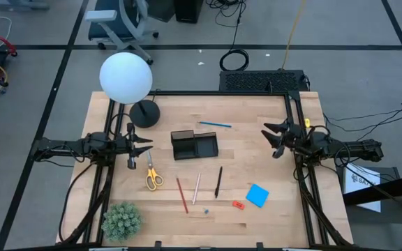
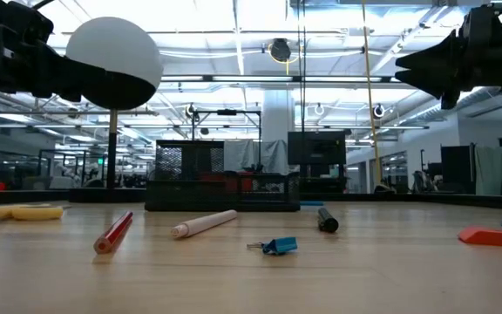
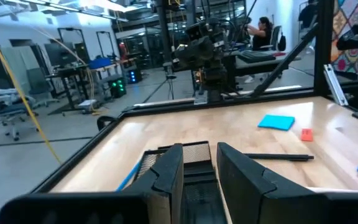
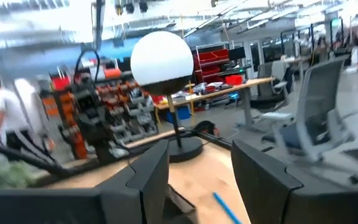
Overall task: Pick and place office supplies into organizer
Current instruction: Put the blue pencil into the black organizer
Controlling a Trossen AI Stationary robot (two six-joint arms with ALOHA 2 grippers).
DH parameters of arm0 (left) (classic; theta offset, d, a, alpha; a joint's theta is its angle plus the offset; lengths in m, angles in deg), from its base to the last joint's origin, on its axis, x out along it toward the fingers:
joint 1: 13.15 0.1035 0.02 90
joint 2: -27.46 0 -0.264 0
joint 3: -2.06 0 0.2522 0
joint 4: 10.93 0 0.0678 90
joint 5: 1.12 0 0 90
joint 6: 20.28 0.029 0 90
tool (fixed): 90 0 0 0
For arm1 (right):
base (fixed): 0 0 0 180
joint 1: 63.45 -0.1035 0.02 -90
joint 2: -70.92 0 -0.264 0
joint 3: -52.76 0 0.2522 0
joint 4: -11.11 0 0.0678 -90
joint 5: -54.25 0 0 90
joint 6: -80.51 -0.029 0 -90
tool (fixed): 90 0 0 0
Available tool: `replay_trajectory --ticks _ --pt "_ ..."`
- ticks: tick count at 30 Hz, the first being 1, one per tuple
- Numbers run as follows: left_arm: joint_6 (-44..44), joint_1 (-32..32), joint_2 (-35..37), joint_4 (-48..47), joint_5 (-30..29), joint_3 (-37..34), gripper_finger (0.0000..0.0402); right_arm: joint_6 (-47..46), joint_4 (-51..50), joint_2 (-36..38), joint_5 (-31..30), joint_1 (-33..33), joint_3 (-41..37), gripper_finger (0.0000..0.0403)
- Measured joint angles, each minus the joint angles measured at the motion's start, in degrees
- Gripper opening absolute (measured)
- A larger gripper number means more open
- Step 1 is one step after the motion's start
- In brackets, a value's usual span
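The organizer, a small black tray with divided compartments, sits on the wooden table between the two claws, nearer the left one. The left claw hangs over the table's left side, pointing toward the organizer; its fingers stand a narrow gap apart with nothing between them. Just beside and below that claw lie the yellow-handled scissors. The right claw hangs over the table's right edge, facing the organizer, its fingers parted wider and holding nothing.

A blue pen lies on the far side of the organizer, between it and the right claw. On the near side of the organizer, well apart from both claws, lie a red pencil, a pale pencil and a black pen, roughly side by side. A small blue clip rests just past the pencils' near ends. Closer to the right claw are the blue note pad and, touching nothing, a small red-orange piece just beside it.

A white globe lamp stands on its round black base behind the left claw, and a green plant sits at the table's near left corner.
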Motion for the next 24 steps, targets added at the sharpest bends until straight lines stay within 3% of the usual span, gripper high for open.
replay_trajectory --ticks 6,16,24 --pt "-5.0 0.0 0.0 1.3 0.2 0.0 0.0097 -10.7 2.2 0.0 0.0 0.0 0.0 0.0169" --pt "-44.8 0.0 0.0 6.3 -0.9 0.0 0.0097 -29.9 8.0 0.0 0.0 0.0 0.0 0.0169" --pt "-61.2 0.0 0.0 9.2 -1.0 0.0 0.0097 -35.5 8.5 0.0 0.0 0.0 0.0 0.0169"
